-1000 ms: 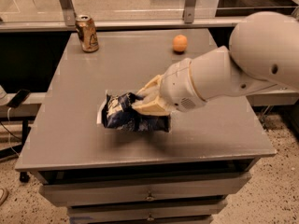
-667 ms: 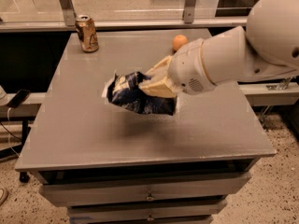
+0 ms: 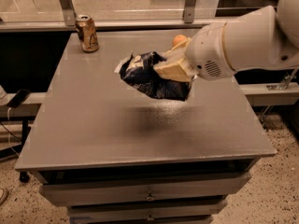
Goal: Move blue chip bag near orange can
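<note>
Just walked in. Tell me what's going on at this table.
The robot's gripper is shut on the blue chip bag and holds it in the air over the middle of the grey table, with the bag's shadow on the tabletop below. The orange can stands upright at the far left corner, and the bag is not yet beside it. A round orange fruit peeks out behind the arm.
</note>
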{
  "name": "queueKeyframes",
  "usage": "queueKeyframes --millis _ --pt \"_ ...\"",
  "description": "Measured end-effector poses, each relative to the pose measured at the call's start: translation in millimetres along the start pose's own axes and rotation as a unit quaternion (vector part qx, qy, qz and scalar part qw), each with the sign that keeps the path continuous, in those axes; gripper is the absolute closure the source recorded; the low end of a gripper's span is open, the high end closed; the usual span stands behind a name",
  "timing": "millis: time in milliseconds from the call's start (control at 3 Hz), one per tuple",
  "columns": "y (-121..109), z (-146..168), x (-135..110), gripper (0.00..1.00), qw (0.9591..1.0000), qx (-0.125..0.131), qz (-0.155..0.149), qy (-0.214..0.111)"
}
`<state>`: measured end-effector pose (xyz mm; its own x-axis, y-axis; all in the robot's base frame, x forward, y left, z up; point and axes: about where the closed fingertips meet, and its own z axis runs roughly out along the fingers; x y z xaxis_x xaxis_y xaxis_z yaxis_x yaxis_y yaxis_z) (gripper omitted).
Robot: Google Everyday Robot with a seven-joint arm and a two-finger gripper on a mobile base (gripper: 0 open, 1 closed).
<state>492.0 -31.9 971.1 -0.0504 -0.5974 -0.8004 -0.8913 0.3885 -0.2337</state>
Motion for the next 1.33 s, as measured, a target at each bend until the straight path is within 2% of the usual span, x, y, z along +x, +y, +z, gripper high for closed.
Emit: queueKeyframes --millis 667,1333 --pt "-23.7 36.8 -20.5 1.00 0.9987 0.010 -0.028 -0.040" --pt "-46.9 112.2 -42.8 1.00 0.9947 0.007 -0.068 -0.077"
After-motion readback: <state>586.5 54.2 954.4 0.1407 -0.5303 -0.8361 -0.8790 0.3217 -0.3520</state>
